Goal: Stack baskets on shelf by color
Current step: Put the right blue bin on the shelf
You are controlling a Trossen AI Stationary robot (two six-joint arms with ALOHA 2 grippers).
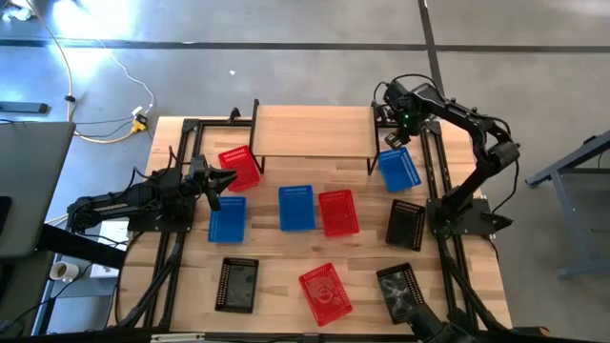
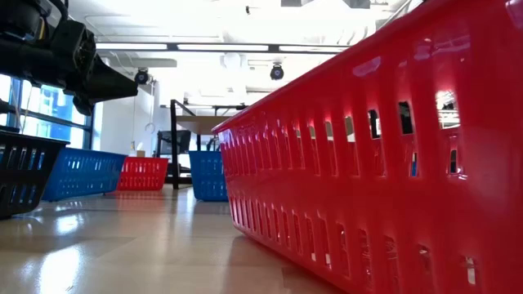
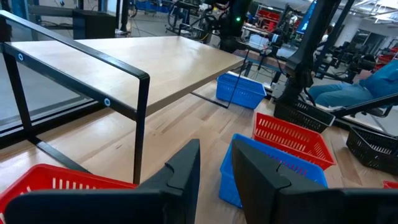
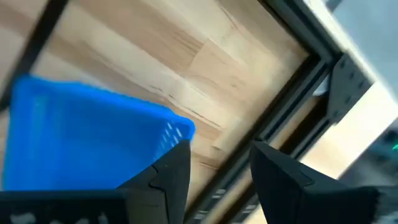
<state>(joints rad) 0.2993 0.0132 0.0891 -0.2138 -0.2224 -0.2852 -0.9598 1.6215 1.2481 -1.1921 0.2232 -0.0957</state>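
Lying beneath right end effector (image 1: pixel 392 140) (open), blue basket (image 1: pixel 398 169)

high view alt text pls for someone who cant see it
Nine baskets, three red, three blue, three black, lie scattered on a wooden table before an empty shelf. The left pincer hovers between a red basket and a blue basket.

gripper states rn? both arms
Left gripper: open, holding nothing, between a red and a blue basket.
Right gripper: open, empty, over the blue basket by the shelf.
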